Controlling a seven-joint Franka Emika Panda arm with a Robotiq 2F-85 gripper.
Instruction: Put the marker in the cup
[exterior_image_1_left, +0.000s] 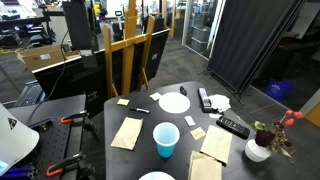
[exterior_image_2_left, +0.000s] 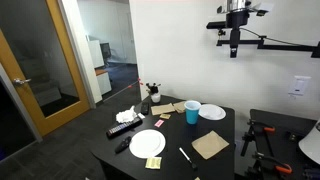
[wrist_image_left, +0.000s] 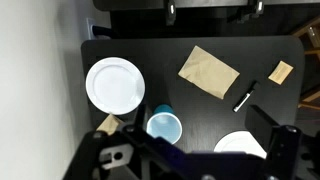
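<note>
The marker (wrist_image_left: 244, 96) is a short dark stick lying flat on the black table (wrist_image_left: 180, 100) between a brown paper and a white plate. It also shows in both exterior views (exterior_image_1_left: 141, 110) (exterior_image_2_left: 184, 154). The light-blue cup (wrist_image_left: 164, 126) stands upright and empty near the table's middle, and shows in both exterior views (exterior_image_1_left: 166, 138) (exterior_image_2_left: 192, 112). My gripper (wrist_image_left: 190, 160) hangs high above the table and looks straight down; its fingers stand wide apart and hold nothing. In an exterior view it is far above the table (exterior_image_2_left: 234, 38).
Two white plates (wrist_image_left: 115, 85) (wrist_image_left: 240, 145), brown paper napkins (wrist_image_left: 208, 72), sticky notes (wrist_image_left: 281, 71), two black remotes (exterior_image_1_left: 204, 98) (exterior_image_1_left: 233, 126) and a white flower vase (exterior_image_1_left: 258, 150) lie on the table. A wooden easel (exterior_image_1_left: 130, 45) stands behind it.
</note>
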